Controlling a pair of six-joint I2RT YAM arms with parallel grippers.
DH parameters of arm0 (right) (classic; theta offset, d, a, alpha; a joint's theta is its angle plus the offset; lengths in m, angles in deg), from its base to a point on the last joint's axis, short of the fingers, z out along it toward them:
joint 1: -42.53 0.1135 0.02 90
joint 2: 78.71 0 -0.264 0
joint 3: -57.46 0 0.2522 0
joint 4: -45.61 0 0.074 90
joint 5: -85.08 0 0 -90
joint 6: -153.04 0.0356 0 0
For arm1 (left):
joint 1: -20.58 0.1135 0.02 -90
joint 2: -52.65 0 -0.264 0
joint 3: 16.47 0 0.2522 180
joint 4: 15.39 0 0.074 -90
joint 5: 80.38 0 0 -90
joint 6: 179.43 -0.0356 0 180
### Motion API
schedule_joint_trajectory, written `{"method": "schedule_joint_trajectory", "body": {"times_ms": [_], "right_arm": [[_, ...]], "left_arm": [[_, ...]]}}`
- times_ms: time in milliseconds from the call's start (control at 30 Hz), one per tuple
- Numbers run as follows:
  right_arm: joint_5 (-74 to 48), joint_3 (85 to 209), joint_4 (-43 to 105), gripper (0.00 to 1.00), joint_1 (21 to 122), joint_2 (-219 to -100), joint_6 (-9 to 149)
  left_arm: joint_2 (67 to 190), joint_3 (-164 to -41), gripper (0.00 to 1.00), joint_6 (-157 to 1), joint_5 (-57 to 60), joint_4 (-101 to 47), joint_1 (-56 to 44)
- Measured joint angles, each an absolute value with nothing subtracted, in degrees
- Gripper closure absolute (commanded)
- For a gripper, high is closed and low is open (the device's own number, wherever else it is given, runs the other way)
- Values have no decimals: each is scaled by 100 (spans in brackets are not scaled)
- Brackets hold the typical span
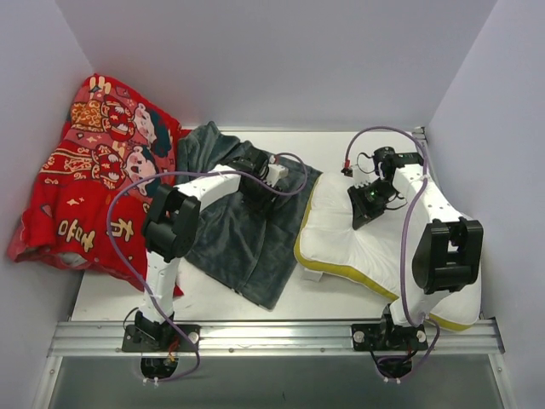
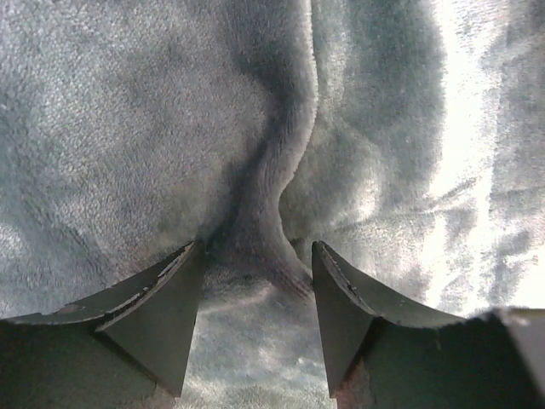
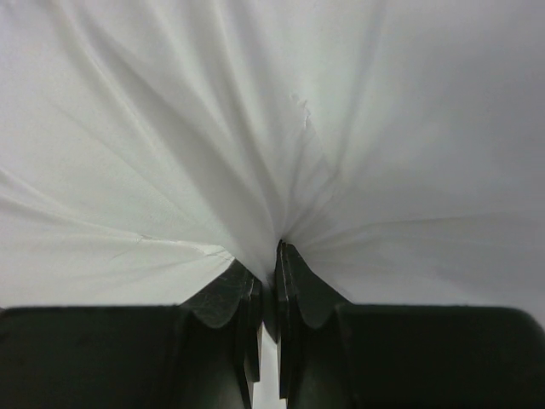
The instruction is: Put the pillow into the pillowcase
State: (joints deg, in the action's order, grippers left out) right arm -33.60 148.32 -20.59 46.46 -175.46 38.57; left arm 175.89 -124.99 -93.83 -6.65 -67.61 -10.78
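My left pincer (image 2: pixel 255 256) spread astride a plush ridge of the pillowcase (image 1: pixel 247 247) on the bench (image 1: pixel 213 298), right pincer (image 3: pixel 277 247) pinching the pillow (image 1: pixel 345 243) beside it, pillow's right edge hidden behind my right arm (image 1: pixel 443 256)

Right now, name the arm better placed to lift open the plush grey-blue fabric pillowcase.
Left. The left gripper stands open astride a raised fold of the plush grey-blue pillowcase, ready to pinch it. The right gripper is shut on the soft white pillow.
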Motion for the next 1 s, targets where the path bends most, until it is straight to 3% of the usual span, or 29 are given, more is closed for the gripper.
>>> {"method": "schedule_joint_trajectory", "body": {"times_ms": [67, 400, 1000], "right_arm": [[-3225, 14675, -1985, 100, 4724, -17297, 3938], [-3146, 14509, -1989, 100, 4950, -16910, 3853], [-3738, 14520, -2184, 100, 7203, -17308, 3311]], "left_arm": [[17545, -12475, 41, -9379, -659, -6765, -1078], [17535, -12486, 100, -9268, -713, -6770, -1012], [16308, -12458, 100, -9095, -2350, -6791, -201]]}}
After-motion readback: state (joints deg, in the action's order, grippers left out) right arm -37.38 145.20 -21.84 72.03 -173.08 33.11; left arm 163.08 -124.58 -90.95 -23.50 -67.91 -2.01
